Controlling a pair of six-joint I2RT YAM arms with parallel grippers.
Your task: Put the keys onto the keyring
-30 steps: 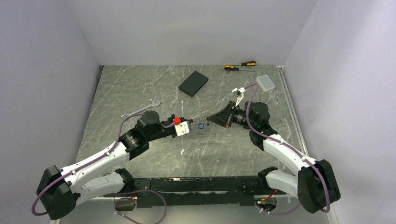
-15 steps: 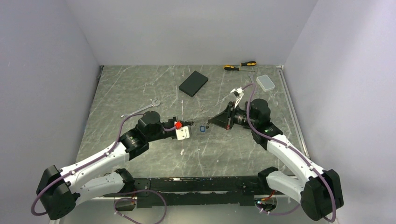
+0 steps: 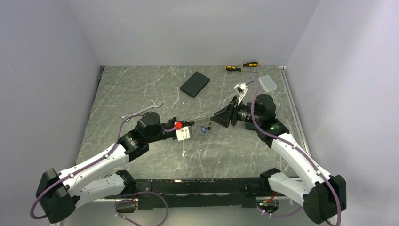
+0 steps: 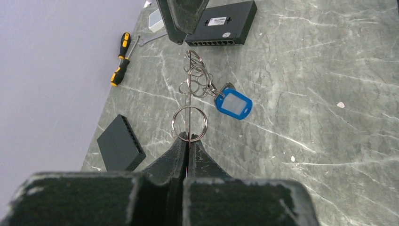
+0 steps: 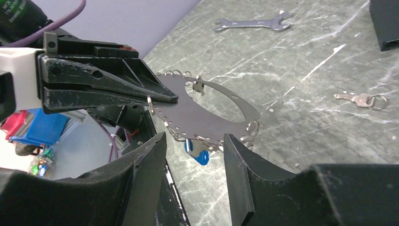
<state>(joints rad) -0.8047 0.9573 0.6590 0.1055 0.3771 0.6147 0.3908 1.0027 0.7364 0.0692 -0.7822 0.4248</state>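
Grey marble tabletop (image 3: 141, 89) under keyring (image 5: 188, 113); black box (image 4: 237, 29) label (image 4: 217, 20) unreadable.

Grey marbled table (image 3: 141, 89), and here's what sits on it. At the far edge, right of centre, two yellow-and-black screwdrivers (image 3: 248, 64) lie almost end to end. Just near of them, by the right edge, there's a clear plastic box (image 3: 268, 84). Left of that lies a flat black box (image 3: 195, 84), set at an angle. A silver wrench (image 3: 155, 104) lies left of centre. One loose key (image 5: 360, 99) with its small ring lies flat on the stone. A few white specks (image 3: 183, 153) sit nearer in.
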